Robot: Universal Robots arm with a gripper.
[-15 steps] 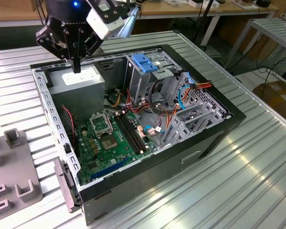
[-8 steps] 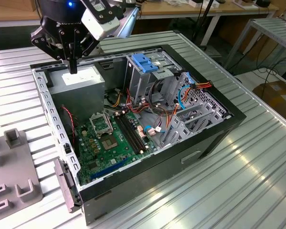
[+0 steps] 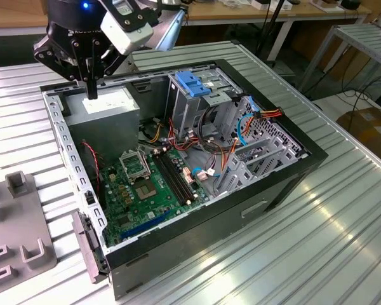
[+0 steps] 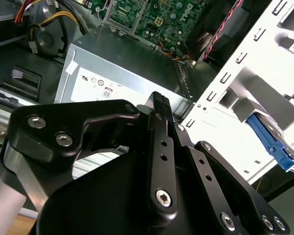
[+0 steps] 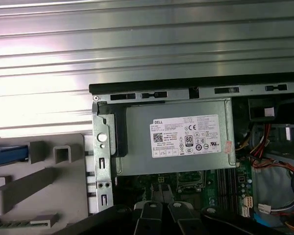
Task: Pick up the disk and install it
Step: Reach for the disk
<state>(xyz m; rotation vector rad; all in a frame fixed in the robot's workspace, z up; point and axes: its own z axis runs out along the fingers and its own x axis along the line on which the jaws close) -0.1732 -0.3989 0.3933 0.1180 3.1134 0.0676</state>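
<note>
My gripper (image 3: 90, 93) hangs over the back corner of the open computer case (image 3: 286, 184), just above the grey power-supply box (image 3: 101, 107). Its black fingers (image 4: 159, 102) are pressed together with nothing between them. The disk (image 5: 7, 152) shows as a blue-framed strip resting in the grey fixture (image 5: 44, 181) beside the case, well apart from the gripper. In the second wrist view its blue bracket (image 4: 267, 142) lies beyond the case's bright perforated rail. The metal drive cage (image 3: 197, 101) with its blue latch tab (image 3: 193, 82) stands at the far side of the case.
The case lies on a ribbed metal table (image 3: 317, 254). Inside are the green motherboard (image 3: 143, 184) and bundles of coloured cables (image 3: 241, 127). The grey fixture (image 3: 19, 222) sits at the exterior view's left. Benches and a cardboard box (image 3: 371, 127) stand behind.
</note>
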